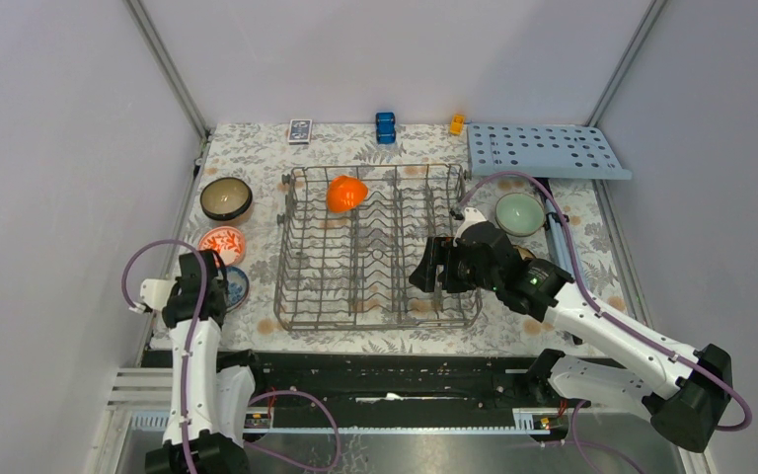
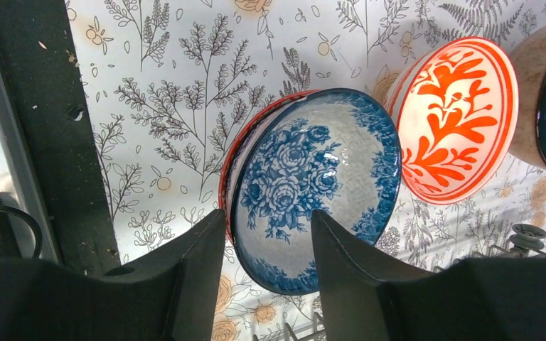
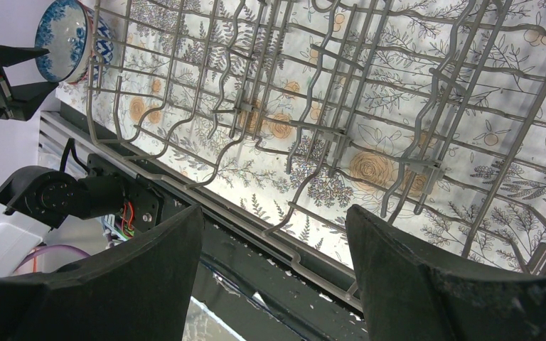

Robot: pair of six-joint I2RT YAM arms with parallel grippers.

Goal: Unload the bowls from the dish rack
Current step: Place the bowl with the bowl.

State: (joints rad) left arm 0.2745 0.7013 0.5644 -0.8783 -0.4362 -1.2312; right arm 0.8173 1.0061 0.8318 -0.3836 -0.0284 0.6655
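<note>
Bowl [image 1: 346, 194], orange, inside dish rack [image 1: 283, 259]

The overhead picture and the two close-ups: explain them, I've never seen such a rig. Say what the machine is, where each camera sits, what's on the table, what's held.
These are two robot arms. The wide picture looks down from above; the others come from a camera on each wrist, showing its fingers. On the table stands a wire dish rack holding one orange bowl. Outside it sit a blue-and-white bowl, a red-and-white bowl, a dark bowl and a pale green bowl. The left gripper is open around the blue-and-white bowl's rim; the right gripper is open above the rack. Nothing is held.
</note>
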